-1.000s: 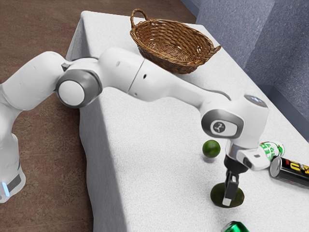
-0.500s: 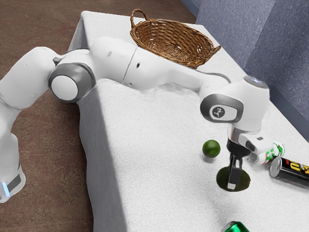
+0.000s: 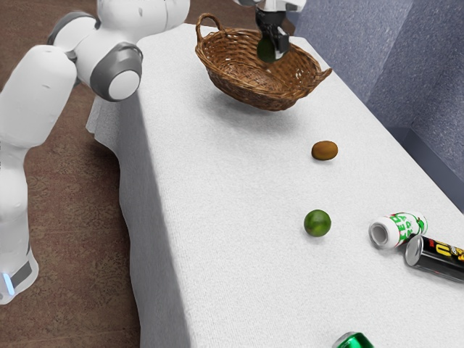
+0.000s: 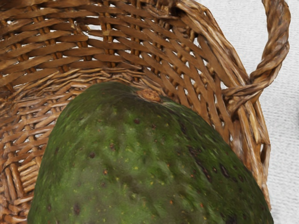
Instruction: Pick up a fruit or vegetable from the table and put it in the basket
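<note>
My gripper (image 3: 275,45) is over the wicker basket (image 3: 243,88) at the top of the exterior view, shut on the dark green avocado (image 3: 266,50). The avocado hangs at the basket's opening, in front of its far inner wall; whether it touches the wicker cannot be told. In the wrist view the avocado (image 4: 140,158) is large and close under the hand, with the woven wall of the basket (image 4: 187,56) around it.
On the white-clothed table (image 3: 225,181) lie a brown kiwi (image 3: 325,150), a green lime (image 3: 317,223), a white can (image 3: 398,230), a black can (image 3: 438,255) and a green can (image 3: 354,341). The basket's looped handle (image 3: 208,22) stands up at its left end.
My gripper has carried the avocado from the table's near part to over the basket. The kiwi, hidden behind the arm before, has come into view.
</note>
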Robot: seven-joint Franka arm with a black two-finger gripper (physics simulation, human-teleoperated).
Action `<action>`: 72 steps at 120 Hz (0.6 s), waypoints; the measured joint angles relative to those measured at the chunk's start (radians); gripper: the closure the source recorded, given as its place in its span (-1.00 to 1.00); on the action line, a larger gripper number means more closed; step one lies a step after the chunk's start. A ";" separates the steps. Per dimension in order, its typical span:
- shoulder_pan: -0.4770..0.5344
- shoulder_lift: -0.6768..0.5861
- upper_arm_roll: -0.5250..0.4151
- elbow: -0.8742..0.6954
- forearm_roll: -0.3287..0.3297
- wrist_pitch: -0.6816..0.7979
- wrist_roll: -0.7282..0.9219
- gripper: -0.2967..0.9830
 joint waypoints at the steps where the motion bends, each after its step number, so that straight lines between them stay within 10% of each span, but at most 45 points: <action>1: 0.009 0.008 -0.003 0.014 -0.002 -0.001 0.004 -0.23; 25: 0.242 0.262 -0.163 0.212 -0.045 0.131 0.084 -0.20; 72: 0.285 0.320 -0.163 0.248 -0.147 0.301 0.214 -0.48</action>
